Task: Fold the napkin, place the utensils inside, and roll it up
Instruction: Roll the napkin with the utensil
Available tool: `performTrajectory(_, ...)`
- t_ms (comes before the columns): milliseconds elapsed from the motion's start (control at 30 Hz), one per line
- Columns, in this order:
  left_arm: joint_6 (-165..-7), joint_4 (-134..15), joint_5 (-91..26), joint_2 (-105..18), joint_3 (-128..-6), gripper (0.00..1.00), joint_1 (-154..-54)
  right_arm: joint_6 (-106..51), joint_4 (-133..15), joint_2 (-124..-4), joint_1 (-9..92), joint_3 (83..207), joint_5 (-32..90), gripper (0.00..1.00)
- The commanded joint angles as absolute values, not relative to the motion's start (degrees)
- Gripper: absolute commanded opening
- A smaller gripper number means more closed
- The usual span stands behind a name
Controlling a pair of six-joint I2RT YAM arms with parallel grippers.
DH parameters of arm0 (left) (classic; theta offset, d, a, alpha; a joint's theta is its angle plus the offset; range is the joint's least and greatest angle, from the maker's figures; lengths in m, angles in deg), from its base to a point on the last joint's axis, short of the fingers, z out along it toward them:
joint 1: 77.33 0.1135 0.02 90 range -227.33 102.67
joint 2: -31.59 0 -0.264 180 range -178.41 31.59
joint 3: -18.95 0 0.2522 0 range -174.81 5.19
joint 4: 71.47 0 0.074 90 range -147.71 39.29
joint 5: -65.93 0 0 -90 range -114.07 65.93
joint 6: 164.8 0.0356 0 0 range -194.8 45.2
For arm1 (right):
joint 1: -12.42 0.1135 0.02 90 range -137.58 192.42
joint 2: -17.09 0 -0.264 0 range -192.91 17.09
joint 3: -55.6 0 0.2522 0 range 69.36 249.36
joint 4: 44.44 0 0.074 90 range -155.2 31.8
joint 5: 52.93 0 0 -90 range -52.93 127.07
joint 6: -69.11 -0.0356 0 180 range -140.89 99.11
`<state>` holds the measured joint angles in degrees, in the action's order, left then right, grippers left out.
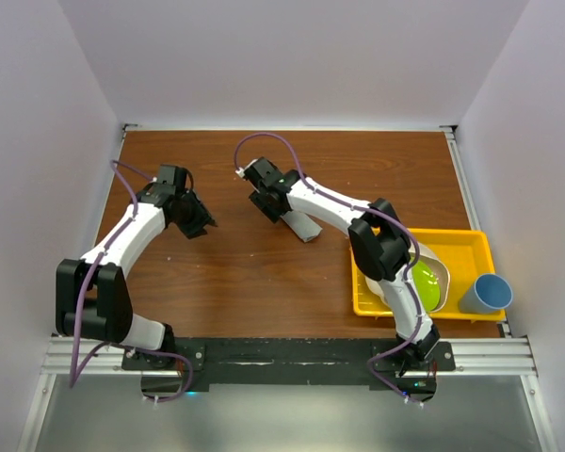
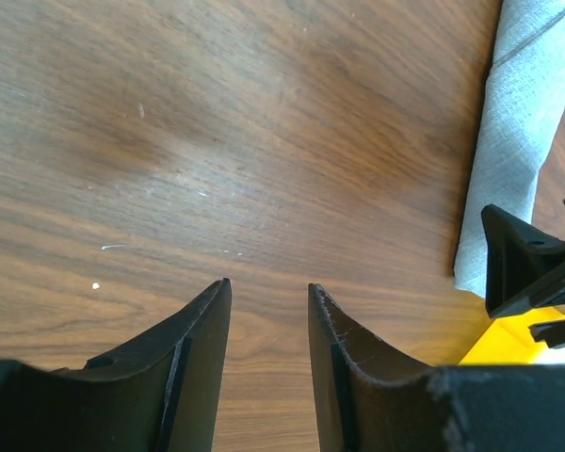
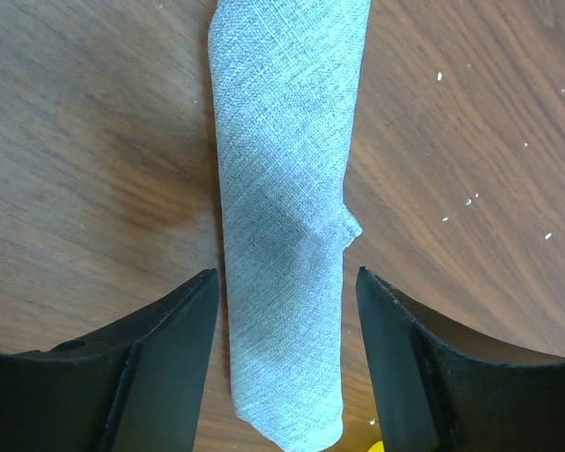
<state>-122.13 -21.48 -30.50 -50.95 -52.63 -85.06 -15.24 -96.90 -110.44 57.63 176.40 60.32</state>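
The desk [image 1: 254,282] is a brown wooden top closed in by white walls [image 1: 292,56] at its far, left and right edges. Only the near edge, where my two bases sit on a metal rail [image 1: 282,356], is open. Most of the wood is bare, with a broad stretch along the far edge, another down the left and near side, and a clear lane between my two pincers.

The right near corner is taken by a yellow tray [image 1: 452,235]. Its near rim lies close to the desk's near edge, and my right arm crosses above its left side. A lime-green bowl [image 1: 431,284] rests inside it, partly hidden by that arm. A blue cup [image 1: 487,294] stands upright in the tray's near right corner, close to the desk's right edge.

The napkin [image 3: 282,188] lies as a narrow grey roll a little right of the desk's middle, well away from every edge, with one small corner poking out along its side.

My right pincer [image 3: 287,273] is above the roll's middle part, its jaws apart, one on each side of the cloth and close to it but not pressing it. My left pincer [image 2: 268,320] is off to the left over bare wood, its jaws apart with nothing between them.
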Motion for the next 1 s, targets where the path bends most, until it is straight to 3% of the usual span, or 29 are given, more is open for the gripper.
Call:
performTrajectory(0, -121.11, -23.69, -31.89, -50.06, -53.26, 0.43, -84.71, -14.91, -96.17, -111.05, 57.59, 178.17, 60.10, 0.63)
performTrajectory(367, -121.55, -25.89, -35.14, -52.52, -53.96, 0.43, -84.71, -14.74, -94.85, -114.66, 57.51, 177.82, 59.04, 0.66)
performTrajectory(633, -122.78, -28.00, -36.55, -54.45, -54.31, 0.43, -84.72, -14.74, -93.53, -115.71, 56.02, 176.68, 62.03, 0.56)
performTrajectory(733, -123.57, -28.88, -37.07, -55.50, -54.75, 0.43, -84.71, -13.60, -93.09, -116.15, 55.14, 176.58, 61.42, 0.48)
performTrajectory(867, -125.07, -30.02, -38.21, -56.56, -55.72, 0.43, -84.72, -14.73, -94.40, -116.77, 52.77, 178.07, 53.80, 0.26)
performTrajectory(967, -125.86, -31.51, -39.53, -56.91, -56.07, 0.44, -84.72, -16.57, -96.69, -116.42, 51.62, 179.92, 47.56, 0.18)
